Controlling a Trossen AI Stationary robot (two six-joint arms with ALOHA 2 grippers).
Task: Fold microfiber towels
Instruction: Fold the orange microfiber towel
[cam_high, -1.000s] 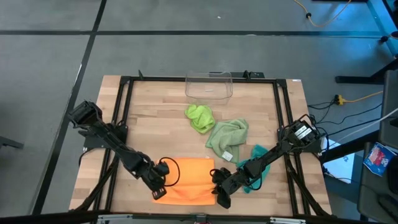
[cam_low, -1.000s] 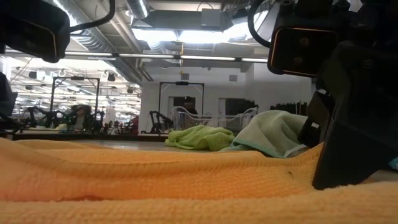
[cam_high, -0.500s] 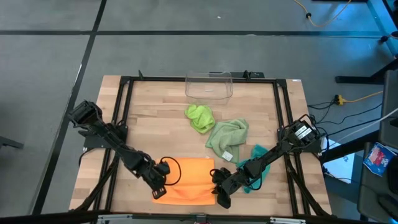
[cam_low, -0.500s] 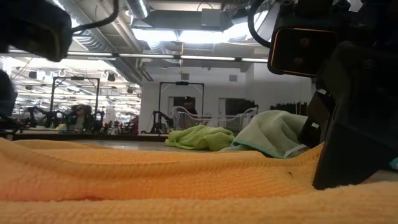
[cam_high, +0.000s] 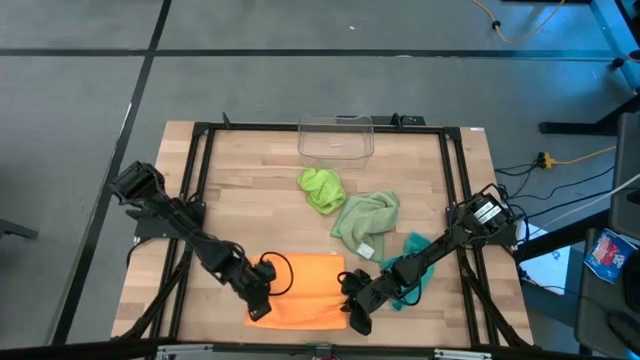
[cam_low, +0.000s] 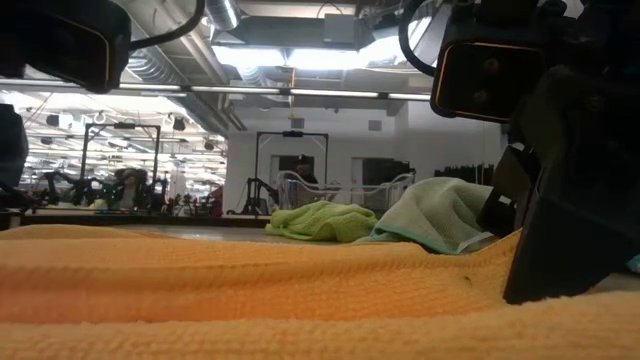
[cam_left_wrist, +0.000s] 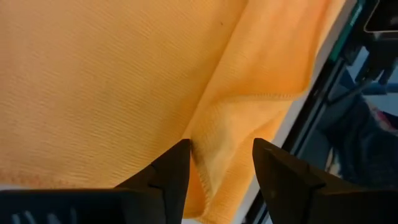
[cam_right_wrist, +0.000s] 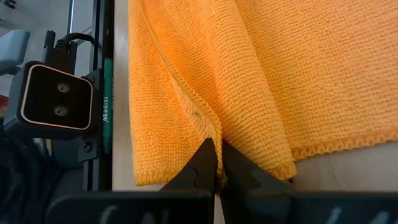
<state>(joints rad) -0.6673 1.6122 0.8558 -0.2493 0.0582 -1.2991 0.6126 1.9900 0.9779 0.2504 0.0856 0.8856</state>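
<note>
Opening up since a moment ago, the left gripper (cam_high: 262, 297) has released the orange towel (cam_high: 300, 303), which lies flatter from above. Low down, that towel fills the foreground. Left wrist: spread fingers (cam_left_wrist: 171, 174) straddle a fold. Right wrist: the right gripper (cam_right_wrist: 216, 163) pinches the towel's edge, clenched.

Four towels lie on the table: one orange towel (cam_high: 300, 291) at lower centre, one lime towel (cam_high: 321, 189) near the middle, one sage towel (cam_high: 364, 222) right of centre, one teal towel (cam_high: 410, 268) at lower right. One clear bin (cam_high: 335, 137) sits at upper centre. Two arms reach in, one gripper each: left gripper (cam_high: 257, 297), right gripper (cam_high: 357, 311).
</note>
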